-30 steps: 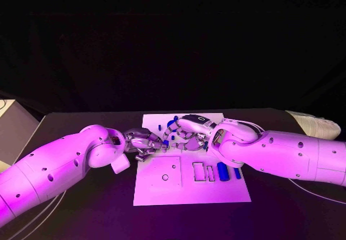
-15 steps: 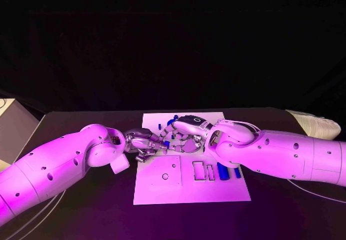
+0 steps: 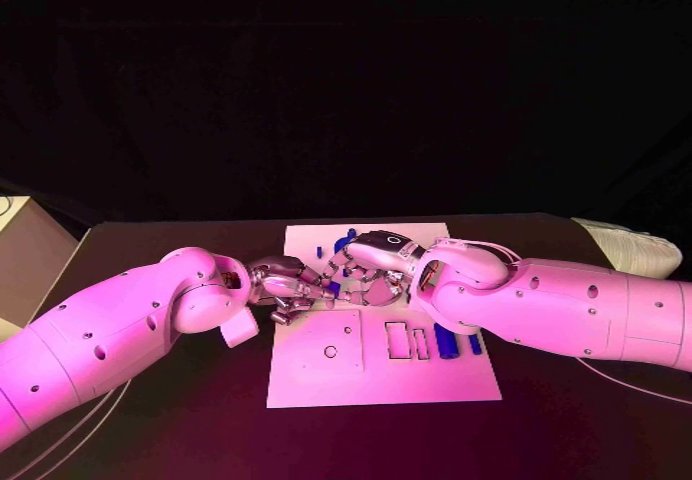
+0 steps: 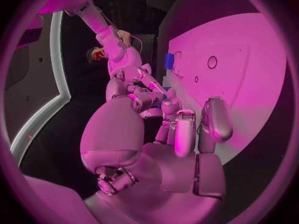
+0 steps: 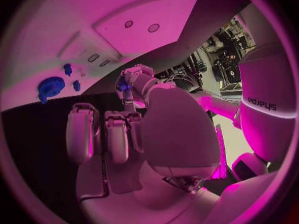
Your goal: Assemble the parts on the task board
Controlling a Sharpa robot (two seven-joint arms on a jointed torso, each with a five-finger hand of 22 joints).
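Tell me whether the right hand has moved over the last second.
Yes, slightly. Against the white board, the right hand has crept left toward the left hand, and its forearm now hides more of the blue pieces.

Task board: white plate, lying on a black table. Parts on it: blue, small, the round one the same blue. Both arms white; left hand and right hand silver.

A robotics lab: black table, white task board, cluttered equipment racks behind.
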